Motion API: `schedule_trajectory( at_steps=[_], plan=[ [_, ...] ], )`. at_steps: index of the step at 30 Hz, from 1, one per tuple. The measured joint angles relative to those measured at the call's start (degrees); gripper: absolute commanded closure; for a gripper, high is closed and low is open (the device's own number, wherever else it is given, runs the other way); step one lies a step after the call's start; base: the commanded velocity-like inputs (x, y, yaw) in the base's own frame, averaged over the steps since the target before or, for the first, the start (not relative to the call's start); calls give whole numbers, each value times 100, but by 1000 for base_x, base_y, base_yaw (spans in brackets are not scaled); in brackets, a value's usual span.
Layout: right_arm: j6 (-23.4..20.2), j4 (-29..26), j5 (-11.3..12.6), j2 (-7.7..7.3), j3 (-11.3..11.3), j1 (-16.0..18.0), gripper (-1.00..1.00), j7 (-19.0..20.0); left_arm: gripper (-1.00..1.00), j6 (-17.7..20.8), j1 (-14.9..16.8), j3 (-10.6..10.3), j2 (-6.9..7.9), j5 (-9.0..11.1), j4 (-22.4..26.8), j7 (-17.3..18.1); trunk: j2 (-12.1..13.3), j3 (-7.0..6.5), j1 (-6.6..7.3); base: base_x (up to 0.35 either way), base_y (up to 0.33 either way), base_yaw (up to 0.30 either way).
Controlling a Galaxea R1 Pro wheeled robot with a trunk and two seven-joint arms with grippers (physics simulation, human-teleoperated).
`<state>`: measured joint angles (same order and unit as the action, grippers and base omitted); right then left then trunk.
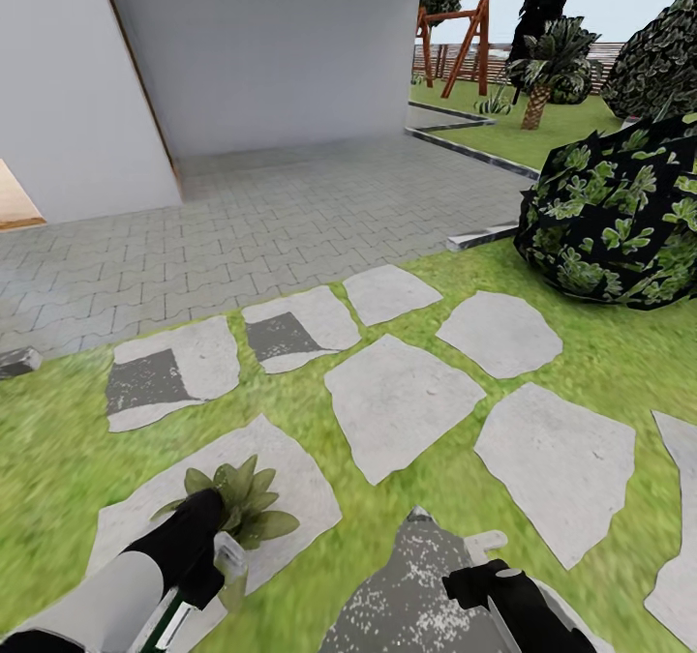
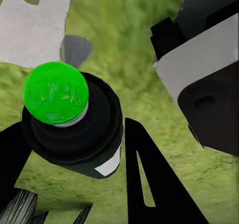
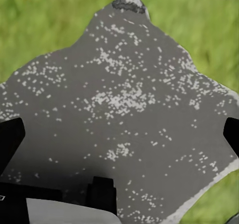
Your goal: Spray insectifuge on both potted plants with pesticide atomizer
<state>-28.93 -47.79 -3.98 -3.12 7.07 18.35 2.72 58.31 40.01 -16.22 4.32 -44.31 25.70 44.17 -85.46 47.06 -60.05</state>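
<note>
So the robot's parked on the lawn [image 1: 58, 440] among the pale stepping stones [image 1: 397, 401], with grey brick paving [image 1: 290, 218] and a plain wall [image 1: 271, 44] past them. Its left gripper [image 2: 74, 184] is closed round the spray bottle [image 2: 79, 134]; from the wrist camera you look straight down a dark round bottle with a white label patch and a bright green ball on top, one black finger [image 2: 149, 184] pressed against its side. In the head camera that arm sits low on the left, right next to a small potted plant [image 1: 242, 503] with pointed olive leaves sitting on a stone. The right gripper [image 1: 484, 576] hangs over a dark speckled stone [image 3: 124, 109], fingers spread wide, nothing between them. Big dark leafy bush [image 1: 620, 218] off to the right, and a palm [image 1: 547, 63], swing frame [image 1: 455, 39] and wooden fence [image 1: 455, 58] further back.
</note>
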Motion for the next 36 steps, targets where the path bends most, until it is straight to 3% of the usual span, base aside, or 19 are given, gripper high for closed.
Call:
schedule_trajectory(
  at_steps=[5, 14, 17, 25, 36],
  plan=[
    [0, 0, 2, 0, -5, 0, -100, 1, 100, -10, 109, 80, -326, -17, 12, 4, 0, 0, 0, 0, 0, 0],
    [0, 0, 1, 0, -12, 0, -100, 3, 100, -13, 137, 20, -327, -37, -1, -1, 0, 0, 0, 0, 0, 0],
    [0, 0, 0, 0, -8, 0, -100, 0, 100, -18, 129, 30, -265, -48, -5, -12, 0, 0, 0, 0, 0, 0],
    [0, 0, -1, 0, -6, 0, -100, 0, 100, -20, 135, 54, 290, -59, -6, -10, 0, 0, 0, 0, 0, 0],
    [2, 0, -5, -1, -9, -1, -100, 0, 100, -9, 148, 62, 379, -35, -8, -1, 0, -1, -3, -128, 122, -133]
  ],
)
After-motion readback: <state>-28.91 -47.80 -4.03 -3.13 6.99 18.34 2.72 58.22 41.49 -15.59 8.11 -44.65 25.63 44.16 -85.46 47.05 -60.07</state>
